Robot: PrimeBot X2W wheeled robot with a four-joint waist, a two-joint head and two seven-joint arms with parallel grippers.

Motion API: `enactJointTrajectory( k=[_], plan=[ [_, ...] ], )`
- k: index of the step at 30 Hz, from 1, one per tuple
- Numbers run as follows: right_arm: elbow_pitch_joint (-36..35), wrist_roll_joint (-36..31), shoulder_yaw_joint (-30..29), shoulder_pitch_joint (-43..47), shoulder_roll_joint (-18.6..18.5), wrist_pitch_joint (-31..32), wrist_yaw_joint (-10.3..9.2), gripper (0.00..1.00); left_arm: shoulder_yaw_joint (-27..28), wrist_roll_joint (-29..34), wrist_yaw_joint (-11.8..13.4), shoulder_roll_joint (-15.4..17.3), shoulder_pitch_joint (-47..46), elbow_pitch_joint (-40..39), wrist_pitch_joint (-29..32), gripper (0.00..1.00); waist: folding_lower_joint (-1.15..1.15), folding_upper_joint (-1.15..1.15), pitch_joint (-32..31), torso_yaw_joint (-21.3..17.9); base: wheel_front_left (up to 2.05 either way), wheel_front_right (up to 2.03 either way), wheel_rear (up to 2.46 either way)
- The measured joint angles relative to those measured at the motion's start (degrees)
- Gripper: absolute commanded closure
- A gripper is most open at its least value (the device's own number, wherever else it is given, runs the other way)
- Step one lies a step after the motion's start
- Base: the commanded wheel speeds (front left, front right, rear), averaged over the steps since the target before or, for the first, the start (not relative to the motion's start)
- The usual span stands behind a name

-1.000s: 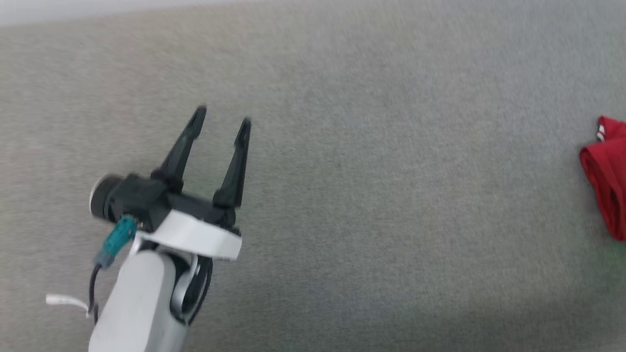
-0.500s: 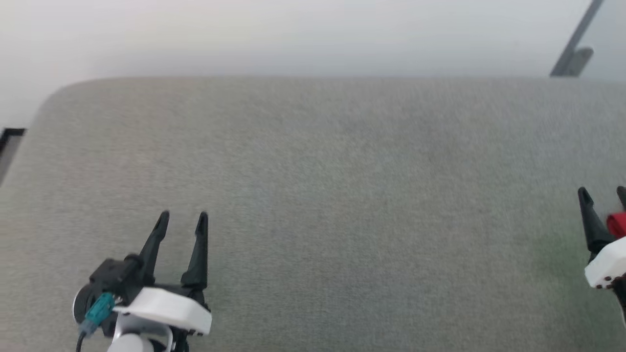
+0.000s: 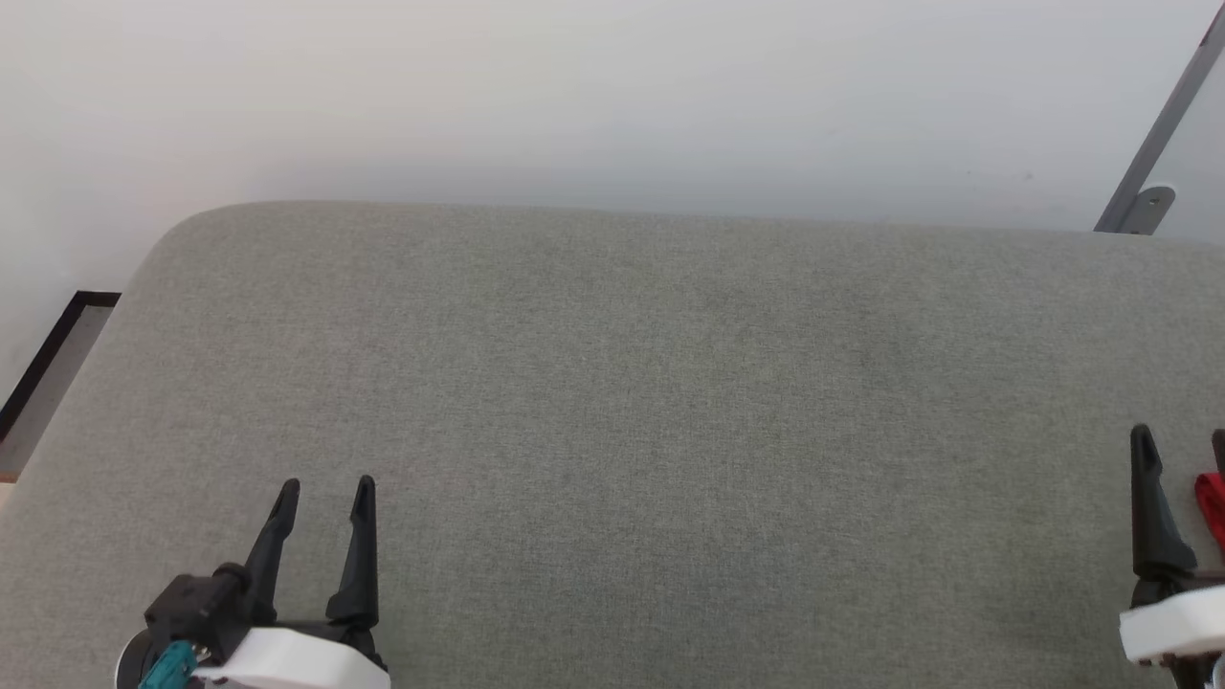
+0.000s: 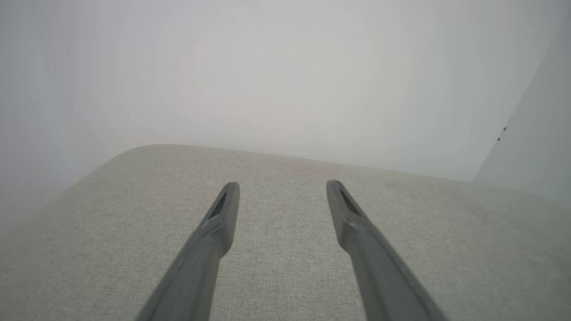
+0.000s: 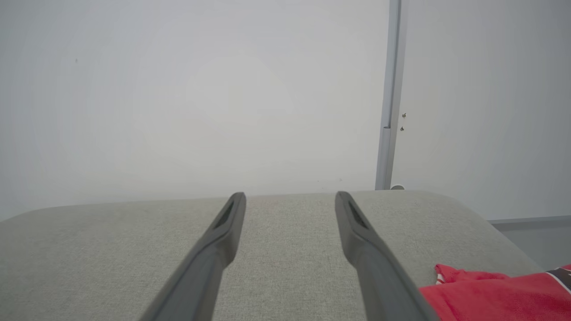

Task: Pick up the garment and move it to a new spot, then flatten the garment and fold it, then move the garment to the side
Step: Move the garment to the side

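over the grey cushion (image 3: 612, 383), left end effector (image 3: 325, 493) and right end effector (image 3: 1182, 445) stand spread, empty; garment (image 5: 490, 298) lies beside the right

worktop (image 3: 612, 402): grey woven cloth, matt, finely textured
garment (image 5: 490, 296): thin red cloth, soft
left tool (image 4: 282, 184): dark smooth plastic
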Motion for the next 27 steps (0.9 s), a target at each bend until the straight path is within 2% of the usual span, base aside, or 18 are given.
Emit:
enactJointTrajectory(
  k=[14, 27],
  plan=[
    [-13.02, -2.10, -5.02, 8.25, 3.78, 3.68, 0.00, 0.00, 1.93, 0.88, 0.00, 0.34, 6.93, -7.47, 0.00, 0.00, 0.00, 0.00, 0.24, 0.20, 0.00, 0.00, 0.00],
    [-16.24, -2.66, -6.02, 9.22, 4.35, 5.43, 0.00, 0.00, 2.08, 1.79, 0.00, -0.51, 7.76, -8.67, 0.00, 0.00, 0.00, 0.00, 0.35, 0.28, 0.00, 0.00, 0.00]
  ],
)
